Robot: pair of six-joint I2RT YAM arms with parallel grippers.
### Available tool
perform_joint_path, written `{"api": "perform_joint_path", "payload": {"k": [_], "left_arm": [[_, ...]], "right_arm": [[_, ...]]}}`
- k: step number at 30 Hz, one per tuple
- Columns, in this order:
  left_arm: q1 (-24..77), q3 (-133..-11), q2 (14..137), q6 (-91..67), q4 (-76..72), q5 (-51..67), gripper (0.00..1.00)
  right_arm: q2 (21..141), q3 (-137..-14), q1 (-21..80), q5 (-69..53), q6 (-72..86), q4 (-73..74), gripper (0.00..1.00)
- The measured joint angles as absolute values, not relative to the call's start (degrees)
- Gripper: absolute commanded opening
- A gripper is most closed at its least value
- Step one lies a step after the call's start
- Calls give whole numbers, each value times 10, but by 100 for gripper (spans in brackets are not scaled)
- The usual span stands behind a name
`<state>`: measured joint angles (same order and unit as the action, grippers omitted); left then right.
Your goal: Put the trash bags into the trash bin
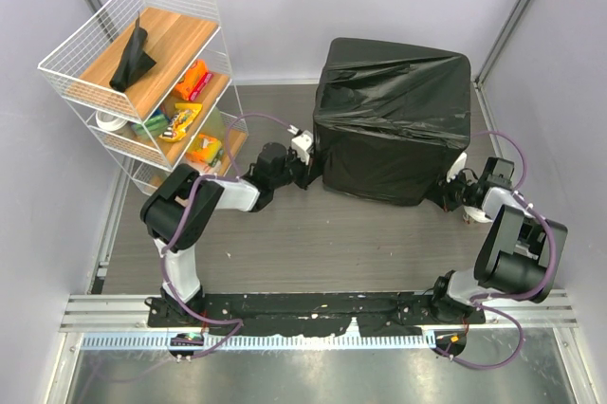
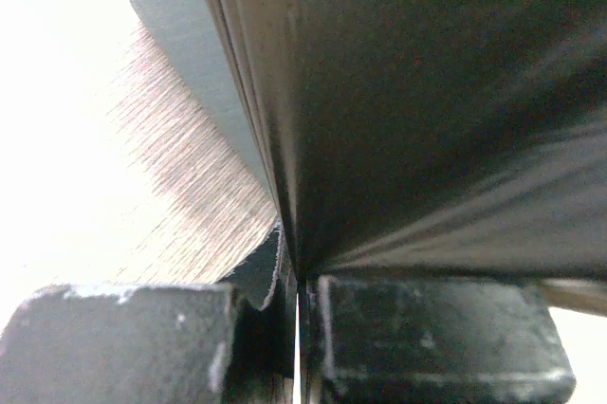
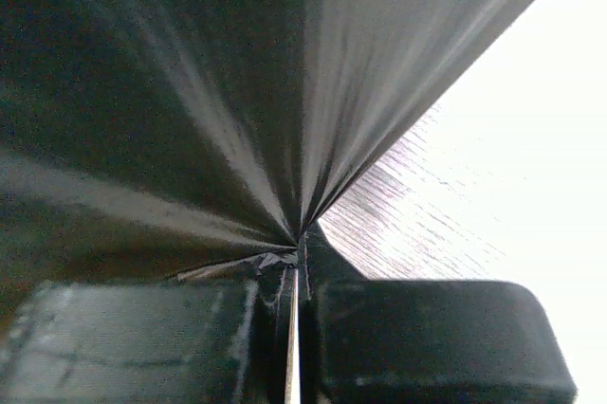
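The left tool is closed, its 2 pads pinching a thin fold of glossy black film that fans up and away from the tips. The right tool is likewise clamped on a gathered pleat of the same film, with creases radiating from the pinch.

From above, both pinches sit low on opposite sides of 1 large trash bag, left tool at its left flank, right tool at its right flank. The sack lines the trash bin, which it hides completely in the top view (a grey strip beside the film in the left wrist view looks like the bin's wall). The bag lies inside the bin, with its hem turned down over the outside. The bin stands on the bench, toward the back right.

My reading is that the hem must come down over the sides before the tools let go. To do that well:
- Keep both arms low and pull down evenly, so neither pinch takes all the pull and tears or slips off the thin film.
- Pull outward and down over the rim, then open both tools.
- Watch for the bin tipping if the film snags on a corner.

Well apart on the left, a wire shelf rack carries a second folded black bag on its top shelf.
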<state>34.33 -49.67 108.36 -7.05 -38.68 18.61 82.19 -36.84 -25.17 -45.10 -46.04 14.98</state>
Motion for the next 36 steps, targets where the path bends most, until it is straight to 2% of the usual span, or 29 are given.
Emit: {"api": "perform_joint_path", "payload": {"k": [7,10,12,15,18,23,28,32,36], "left_arm": [[353,-489,1078,-70,-390,149,0],[355,-486,1075,-70,-391,140,2],[356,-478,1070,-70,-396,134,11],[351,-453,1065,-64,-366,102,34],[343,-434,1061,-57,-348,91,52],[341,-432,1045,-46,-322,92,83],[340,-410,1002,-37,-278,99,98],[338,-405,950,-24,-218,112,99],[337,-456,870,0,-96,118,97]], "right_arm": [[798,-359,-252,-428,-452,150,2],[791,-356,-252,-422,-450,150,8],[786,-356,-252,-414,-451,153,14],[781,-353,-259,-357,-460,166,22],[773,-352,-265,-328,-464,195,32],[716,-352,-265,-319,-466,244,38],[658,-364,-265,-327,-462,293,44],[653,-413,-265,-333,-454,339,53],[637,-460,-265,-329,-432,367,61]]}}
